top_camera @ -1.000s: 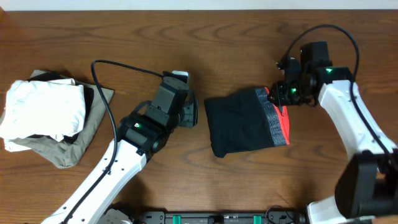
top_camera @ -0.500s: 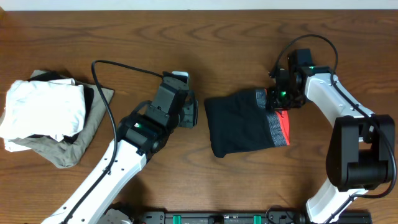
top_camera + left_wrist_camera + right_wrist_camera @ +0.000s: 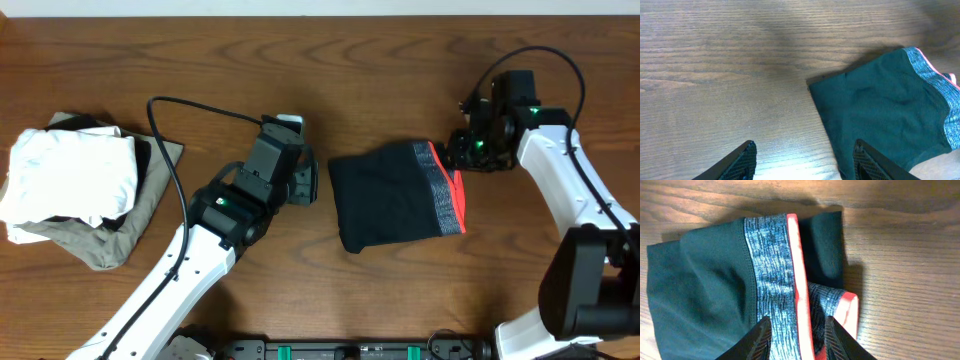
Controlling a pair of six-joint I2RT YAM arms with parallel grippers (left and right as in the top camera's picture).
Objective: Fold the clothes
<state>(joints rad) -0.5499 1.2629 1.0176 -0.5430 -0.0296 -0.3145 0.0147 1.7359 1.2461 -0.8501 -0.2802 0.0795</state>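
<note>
Leggings (image 3: 395, 198) lay as a compact black bundle a little right of the middle of the table (image 3: 520, 300), already folded down to a rough rectangle. Its longer side ran roughly left to right and sat slightly skewed. The grey waistband (image 3: 767, 260) with its coral trim (image 3: 796, 270) formed the right-hand end and ran from near to far across my view. My right tool (image 3: 468, 150) hung just beside the far right corner of that waistband, directly over the trim in its own camera. Its jaws were parted and nothing was clamped between them. My left tool (image 3: 303, 183) sat just off the bundle's left edge, over bare wood, with its jaws wide apart and empty. I judged the right arm to be the nearer one for any last tuck, since the loose corner lay under it. Any fold from there would go leftward, across the waistband line toward the black end. A white garment (image 3: 70, 180) and an olive one (image 3: 100, 250) were stacked well apart at the far left.
</note>
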